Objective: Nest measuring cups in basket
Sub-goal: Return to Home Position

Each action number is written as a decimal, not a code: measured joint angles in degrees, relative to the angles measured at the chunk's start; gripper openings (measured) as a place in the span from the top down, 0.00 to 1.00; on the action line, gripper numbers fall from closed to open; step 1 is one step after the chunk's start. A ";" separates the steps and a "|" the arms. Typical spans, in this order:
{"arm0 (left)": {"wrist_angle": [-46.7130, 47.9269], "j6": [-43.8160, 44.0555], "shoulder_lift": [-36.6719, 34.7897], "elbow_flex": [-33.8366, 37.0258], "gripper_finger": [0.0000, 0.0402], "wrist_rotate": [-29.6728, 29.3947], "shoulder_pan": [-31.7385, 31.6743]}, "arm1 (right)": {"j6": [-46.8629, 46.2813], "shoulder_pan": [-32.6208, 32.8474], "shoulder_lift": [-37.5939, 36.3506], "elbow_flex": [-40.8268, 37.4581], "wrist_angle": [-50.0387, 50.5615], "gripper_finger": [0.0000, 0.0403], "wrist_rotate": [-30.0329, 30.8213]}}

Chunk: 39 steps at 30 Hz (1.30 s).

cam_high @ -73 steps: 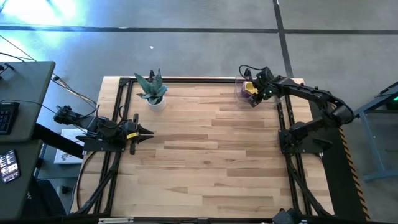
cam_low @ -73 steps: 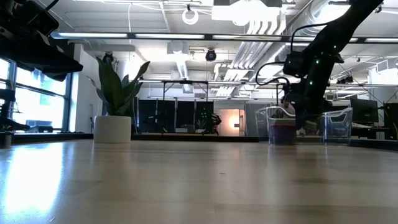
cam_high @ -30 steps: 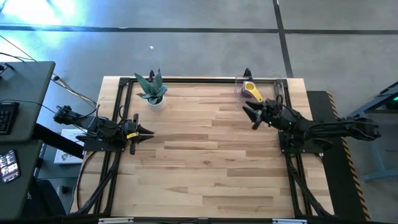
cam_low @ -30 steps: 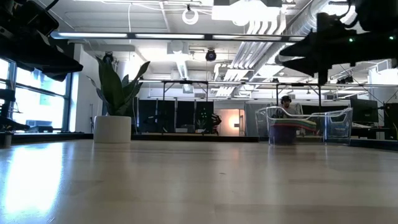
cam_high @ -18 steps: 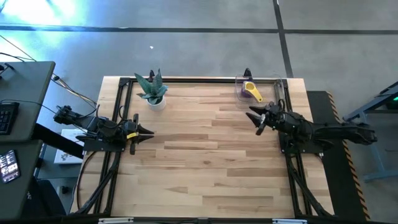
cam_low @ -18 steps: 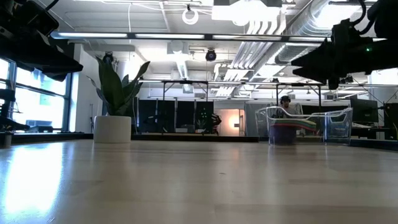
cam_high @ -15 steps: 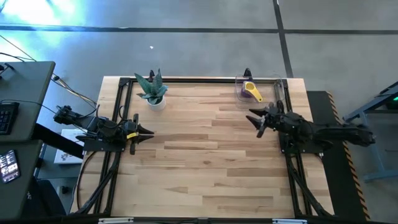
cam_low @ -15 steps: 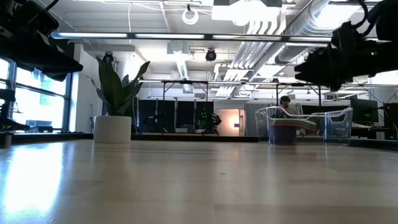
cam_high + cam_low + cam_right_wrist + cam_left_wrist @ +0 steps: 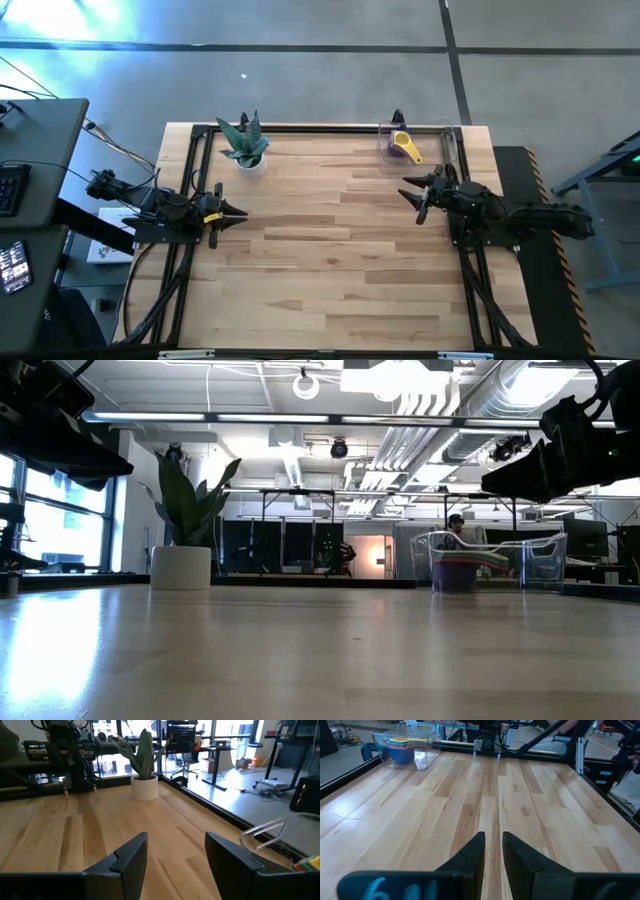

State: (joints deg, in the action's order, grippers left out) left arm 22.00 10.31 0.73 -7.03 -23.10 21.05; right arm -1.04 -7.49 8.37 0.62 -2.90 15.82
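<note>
The clear basket (image 9: 405, 146) stands at the table's far right. The measuring cups (image 9: 404, 143) sit nested inside it, a yellow one on top over purple. The low view shows the basket (image 9: 540, 562) with the stack (image 9: 458, 569) in it, and the left wrist view shows the basket too (image 9: 405, 749). My right gripper (image 9: 411, 193) is open and empty, in the air a little nearer than the basket. My left gripper (image 9: 241, 213) waits at the table's left edge with its fingers nearly together and empty.
A white pot with a green plant (image 9: 246, 148) stands at the far left; it also shows in the low view (image 9: 182, 565). Bare wooden tabletop (image 9: 330, 240) lies between the two arms. Black frame rails run along the table's edges.
My right gripper has drawn back from the basket toward the table's right and near edges. It stays open and empty. The cups stay nested in the basket.
</note>
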 joint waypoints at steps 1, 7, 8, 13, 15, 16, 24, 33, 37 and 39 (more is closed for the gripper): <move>0.00 0.00 0.00 0.00 0.86 -0.01 -0.01 | -0.49 0.00 0.24 0.00 0.00 0.53 -0.02; 0.00 0.00 0.00 0.00 0.86 0.00 -0.01 | -7.34 0.00 0.27 0.02 0.07 0.53 -0.07; 0.00 0.00 0.00 0.00 0.86 -0.01 -0.01 | -8.09 0.00 0.27 0.02 0.09 0.53 -0.09; 0.00 0.00 0.00 0.00 0.86 0.01 0.01 | -9.15 0.00 0.27 0.02 0.11 0.53 -0.18; 0.00 0.01 0.00 0.00 0.86 0.00 0.00 | -9.22 0.00 0.27 0.02 0.11 0.53 -0.18; 0.00 0.00 0.00 0.00 0.86 -0.01 -0.01 | -9.20 0.00 0.27 0.02 0.13 0.53 -0.18; 0.00 0.00 0.00 0.00 0.86 -0.01 0.01 | -9.02 0.00 0.27 0.04 0.13 0.53 -0.16; 0.00 0.00 0.00 0.00 0.86 0.01 0.01 | -9.02 0.00 0.27 0.04 0.13 0.53 -0.16; 0.00 0.02 0.00 0.00 0.86 0.01 0.00 | -9.02 0.00 0.27 0.04 0.16 0.53 -0.15; 0.00 0.00 0.00 0.00 0.86 -0.01 0.01 | -9.02 0.00 0.27 0.04 0.16 0.53 -0.13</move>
State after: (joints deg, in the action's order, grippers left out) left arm 22.00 10.31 0.73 -7.03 -23.11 21.05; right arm -10.07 -7.49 8.64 0.67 -2.74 15.68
